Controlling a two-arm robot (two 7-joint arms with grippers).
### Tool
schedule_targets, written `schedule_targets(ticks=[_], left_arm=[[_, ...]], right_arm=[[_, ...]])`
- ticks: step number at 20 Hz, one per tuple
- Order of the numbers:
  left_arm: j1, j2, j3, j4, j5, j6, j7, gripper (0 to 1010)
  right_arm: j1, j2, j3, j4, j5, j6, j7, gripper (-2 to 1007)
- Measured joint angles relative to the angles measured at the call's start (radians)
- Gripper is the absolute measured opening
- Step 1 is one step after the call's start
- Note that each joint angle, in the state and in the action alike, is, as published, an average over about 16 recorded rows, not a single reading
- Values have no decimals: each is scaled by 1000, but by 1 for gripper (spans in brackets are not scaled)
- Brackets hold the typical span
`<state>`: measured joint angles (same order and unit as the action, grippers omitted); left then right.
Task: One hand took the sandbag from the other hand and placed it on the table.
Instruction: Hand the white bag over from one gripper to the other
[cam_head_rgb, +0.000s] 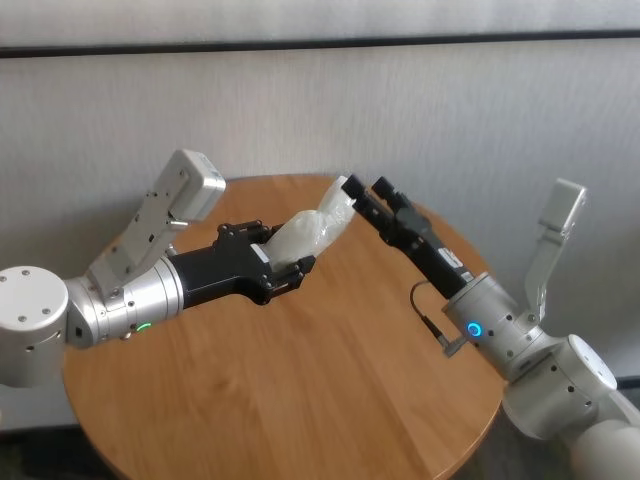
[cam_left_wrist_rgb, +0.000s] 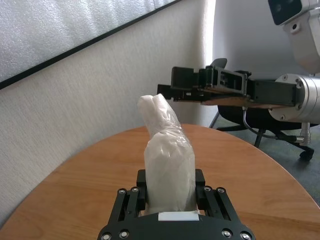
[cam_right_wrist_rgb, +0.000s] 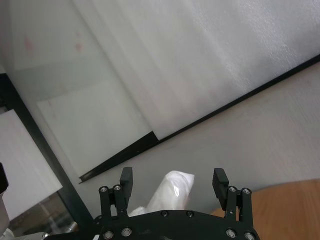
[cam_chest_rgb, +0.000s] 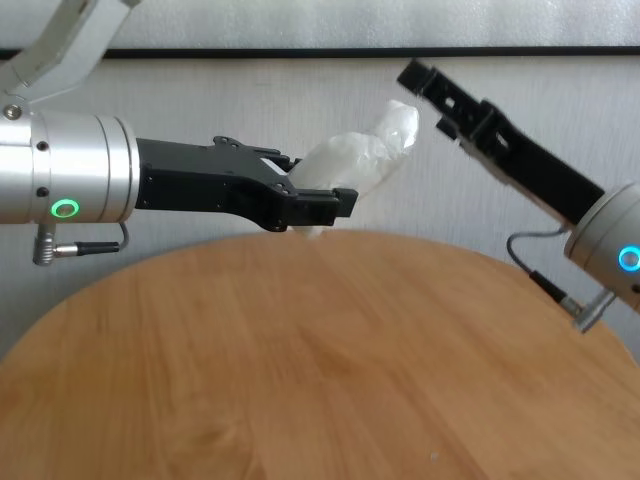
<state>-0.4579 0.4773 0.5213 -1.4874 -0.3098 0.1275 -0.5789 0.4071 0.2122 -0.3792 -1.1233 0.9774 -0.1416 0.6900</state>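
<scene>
Sandbag (cam_head_rgb: 316, 232) in left gripper (cam_head_rgb: 281, 262), tilted up toward right gripper (cam_head_rgb: 362, 190)

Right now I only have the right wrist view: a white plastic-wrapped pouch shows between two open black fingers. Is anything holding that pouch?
Observer: Yes. The left gripper, the one with the green ring light, is shut on the lower half of the soft white sandbag.
Operator: Is the sandbag on the table?
Observer: No. The chest view shows it in the air above the round honey-brown wooden table, tilted up toward the right arm.
Operator: Has my gripper closed on it?
Observer: No. In the head view the right gripper, on the wrist with the blue ring light, is open right at the sandbag's upper tip; contact cannot be told.
</scene>
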Motion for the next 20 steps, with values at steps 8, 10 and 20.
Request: schedule_targets(ticks=[8, 10, 20], left_arm=[[0, 0, 0, 0, 0, 0, 0, 574], [0, 0, 0, 0, 0, 0, 0, 574], [0, 0, 0, 0, 0, 0, 0, 574]], right_arm=[[14, -17, -17, 41, 33, 71, 12, 1005], [22, -20, -24, 53, 39, 86, 16, 1005], [62, -38, -59, 104, 52, 128, 25, 1002]])
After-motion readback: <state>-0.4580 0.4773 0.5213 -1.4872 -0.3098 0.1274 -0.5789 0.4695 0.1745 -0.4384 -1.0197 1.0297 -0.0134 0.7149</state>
